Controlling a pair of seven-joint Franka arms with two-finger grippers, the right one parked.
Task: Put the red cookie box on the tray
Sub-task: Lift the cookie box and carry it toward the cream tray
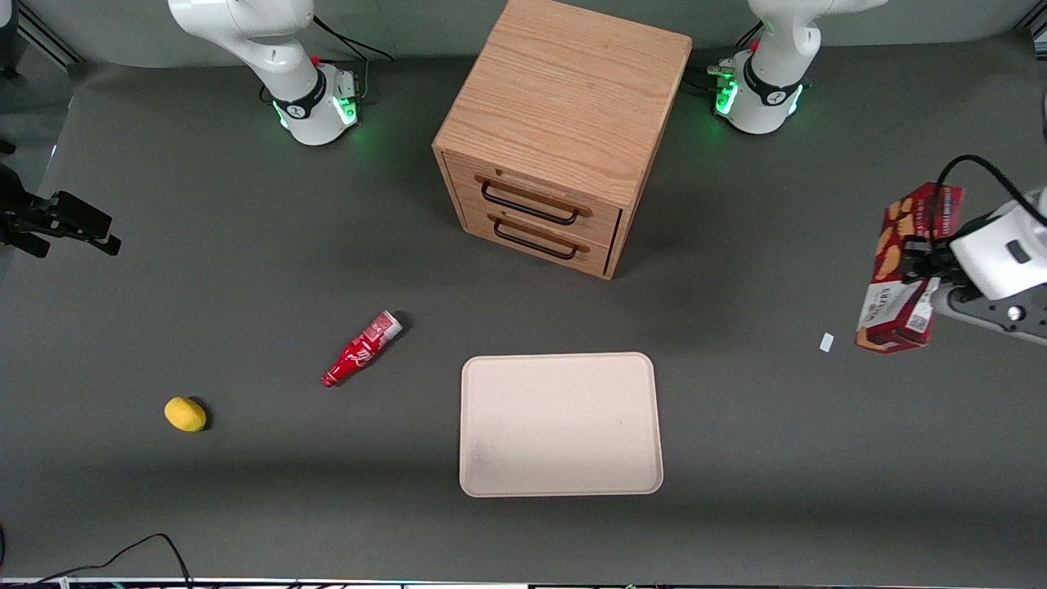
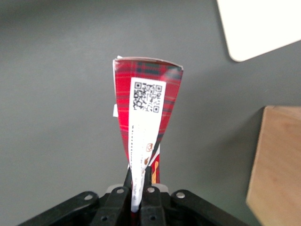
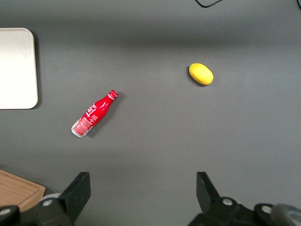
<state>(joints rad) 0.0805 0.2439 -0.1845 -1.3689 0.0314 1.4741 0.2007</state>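
- Here the left arm's gripper (image 1: 923,266) hangs above the dark grey counter (image 1: 245,270) at the working arm's end, its white wrist reaching in roughly level from the edge of the front view.
- The gripper is clamped narrow on the long slim dark-red cookie box (image 1: 906,274), its black fingers (image 2: 121,197) pinching the carton's thin sides partway along its length.
- The box stands almost upright in the grasp, slightly tilted, lifted clear of the counter, with its white label panel at the low end and the tan cookie pictures higher up.
- From the wrist camera the box's narrow side (image 2: 146,101) with a QR code points toward the camera.
- A small white scrap (image 1: 826,342) lies on the counter just beside the box's low end.
- The flat cream-beige rectangular tray (image 1: 561,424) lies well apart from the gripper, toward the parked arm's end and nearer the front camera, with nothing on it.
- The oak-coloured wooden two-drawer cabinet (image 1: 564,123) stands well apart from the gripper too, farther from the front camera than the tray.
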